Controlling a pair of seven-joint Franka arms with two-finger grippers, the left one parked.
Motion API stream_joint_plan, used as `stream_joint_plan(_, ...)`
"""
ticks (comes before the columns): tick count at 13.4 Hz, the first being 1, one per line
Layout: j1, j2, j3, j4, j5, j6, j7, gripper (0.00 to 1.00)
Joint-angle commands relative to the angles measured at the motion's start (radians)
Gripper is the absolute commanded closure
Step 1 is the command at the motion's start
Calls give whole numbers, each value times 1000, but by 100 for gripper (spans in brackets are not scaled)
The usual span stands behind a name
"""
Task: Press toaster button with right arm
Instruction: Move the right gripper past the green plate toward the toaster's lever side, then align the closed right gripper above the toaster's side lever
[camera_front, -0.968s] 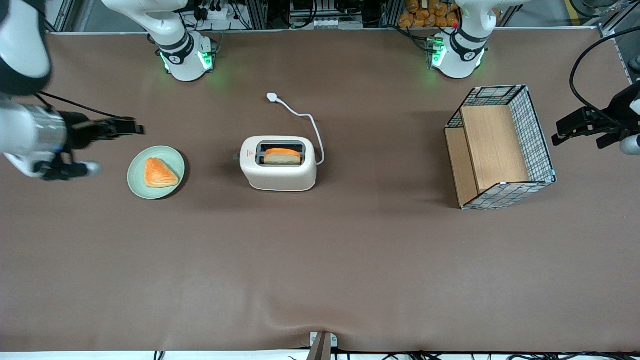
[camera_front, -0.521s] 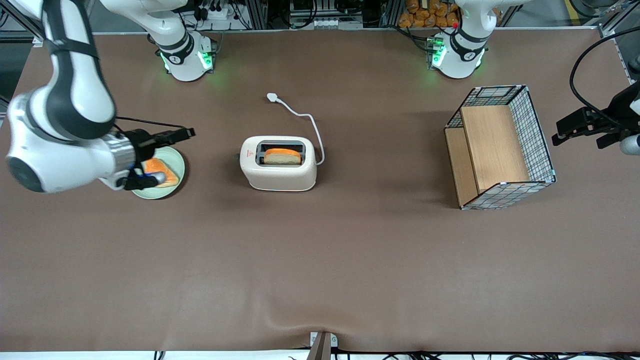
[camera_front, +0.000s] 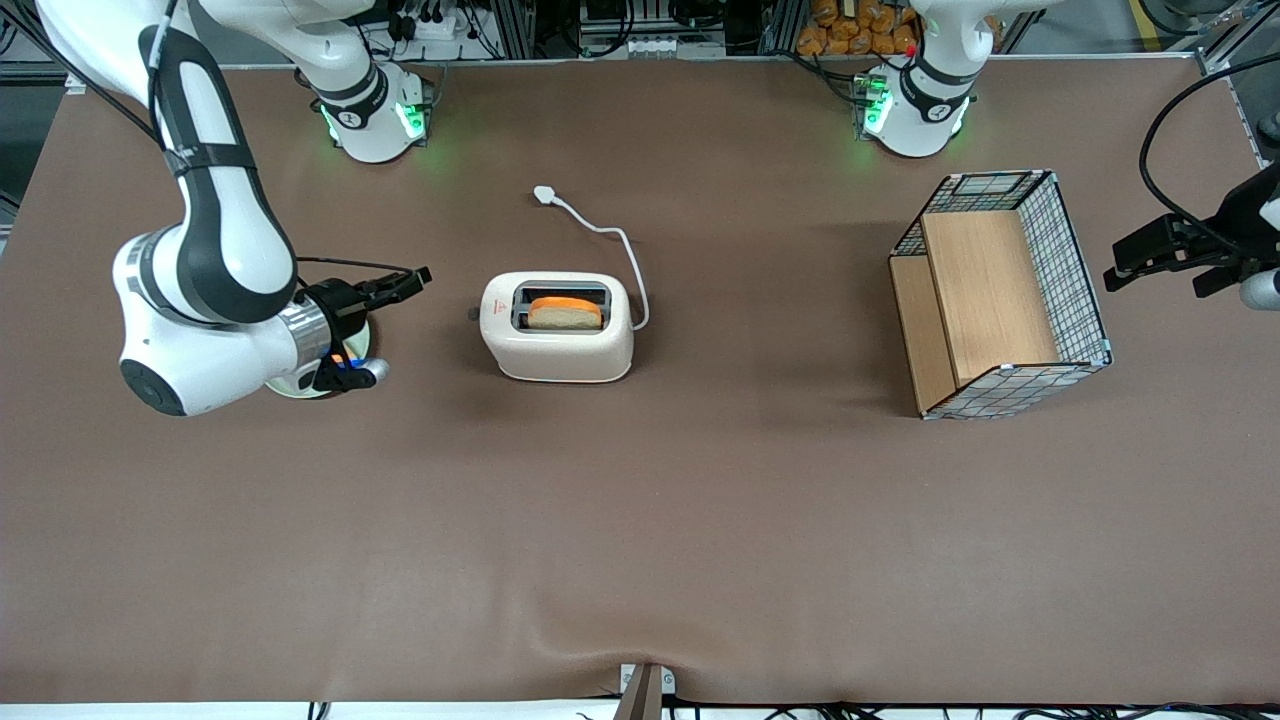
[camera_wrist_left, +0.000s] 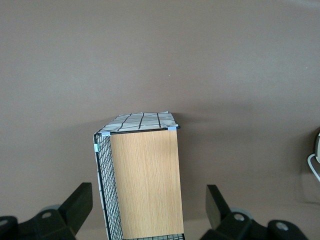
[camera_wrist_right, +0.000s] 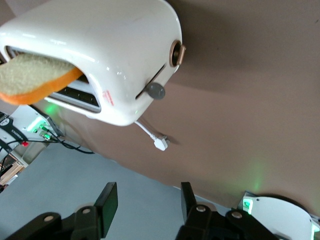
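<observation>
The cream-white toaster (camera_front: 556, 340) stands mid-table with a slice of bread (camera_front: 565, 312) sticking up from one slot. Its small grey button (camera_front: 472, 314) sticks out of the narrow end that faces the working arm. The right arm (camera_front: 215, 260) reaches over the table, and its black gripper (camera_front: 412, 278) is open and empty, a short way from the button and level with that end, touching nothing. In the right wrist view the toaster (camera_wrist_right: 100, 50), the button (camera_wrist_right: 155, 90), a round knob (camera_wrist_right: 176, 52) beside it and the open gripper (camera_wrist_right: 147, 202) show.
A green plate (camera_front: 288, 389) with a pastry lies mostly hidden under the right wrist. The toaster's white cord and plug (camera_front: 543, 194) trail away from the front camera. A wire-and-wood basket (camera_front: 1000, 295) stands toward the parked arm's end, also in the left wrist view (camera_wrist_left: 142, 180).
The right arm has swung in from the table's end over the plate, which it now covers. Its gripper has moved much closer to the toaster's button end. The toaster has not moved.
</observation>
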Motion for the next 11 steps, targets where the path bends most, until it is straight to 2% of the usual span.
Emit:
stream_joint_plan(1, 9, -10, -7, -29, 25, 47, -4, 89)
stream_joint_plan(2, 8, -3, -7, -34, 25, 59, -4, 100)
stream_joint_plan(7, 25, 24, -7, -39, 55, 159, -6, 100)
stream_joint_plan(11, 39, 51, -7, -42, 60, 164, -16, 100)
